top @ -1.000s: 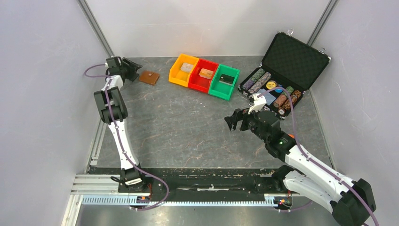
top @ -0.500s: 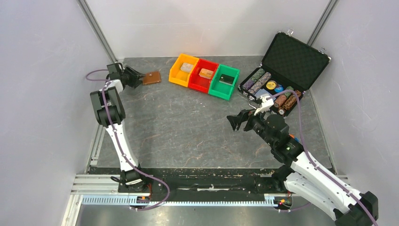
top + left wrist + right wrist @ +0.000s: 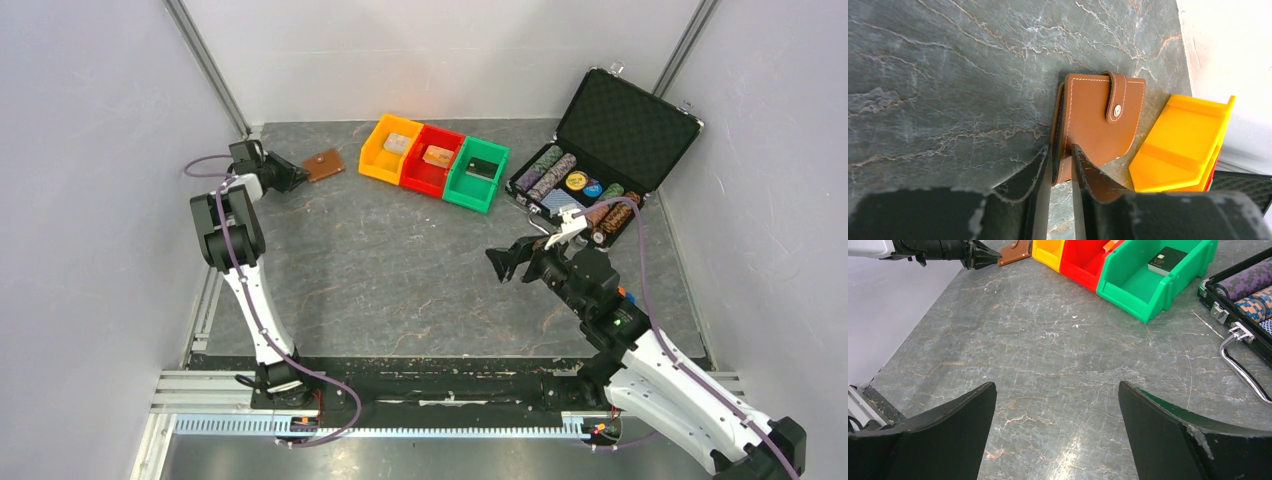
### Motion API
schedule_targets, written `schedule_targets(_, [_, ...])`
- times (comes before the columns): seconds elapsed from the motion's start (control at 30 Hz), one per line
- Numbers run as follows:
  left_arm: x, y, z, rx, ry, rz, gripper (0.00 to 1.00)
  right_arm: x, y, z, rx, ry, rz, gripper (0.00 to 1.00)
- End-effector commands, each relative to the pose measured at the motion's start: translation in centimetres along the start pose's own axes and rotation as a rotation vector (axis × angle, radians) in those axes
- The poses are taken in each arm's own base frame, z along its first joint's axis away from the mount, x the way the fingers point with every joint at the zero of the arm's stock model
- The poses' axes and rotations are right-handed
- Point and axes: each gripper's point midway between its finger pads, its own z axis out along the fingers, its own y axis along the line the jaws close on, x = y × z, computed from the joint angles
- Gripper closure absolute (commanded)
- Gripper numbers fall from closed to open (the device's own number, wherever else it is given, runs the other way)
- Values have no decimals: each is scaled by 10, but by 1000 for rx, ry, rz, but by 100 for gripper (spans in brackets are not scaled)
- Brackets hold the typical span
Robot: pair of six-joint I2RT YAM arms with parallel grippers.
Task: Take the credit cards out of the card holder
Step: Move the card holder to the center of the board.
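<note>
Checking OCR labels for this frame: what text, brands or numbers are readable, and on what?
"VIP": gold lettering on the black item in the green bin; the finer print under it is too small to read.
Yellow disc in the chip case: marking too blurred to read.
Card holder: no text, only a snap.

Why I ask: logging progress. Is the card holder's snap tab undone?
No, the card holder lies closed with its tab snapped over the front.

The left gripper has narrowed onto the near edge of the small brown leather card holder, turning it slightly; the right gripper has barely moved.
</note>
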Motion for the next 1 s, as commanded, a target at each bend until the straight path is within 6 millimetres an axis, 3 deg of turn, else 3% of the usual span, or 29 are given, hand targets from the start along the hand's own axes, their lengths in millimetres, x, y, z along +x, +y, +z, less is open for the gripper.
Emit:
schedule_targets(0.0, [24,16,0,-58,62,32,77,-3,-2,-3,8,-25,0,5])
schedule_targets(0.2, [29,16,-6,-68,65,2,98,-2,-3,-5,11,-25,3,5])
schedule_targets(0.53, [43,7,-33,-104,96,-12,98,-2,-11,-12,43,-48,-1,5])
schedule_targets(0.77, [79,15,-66,-212,159,-66,98,3,-16,-17,61,-35,-19,5])
schedule_targets(0.97, [132,16,-91,-266,231,-13,98,1,-18,-23,69,-22,-63,4])
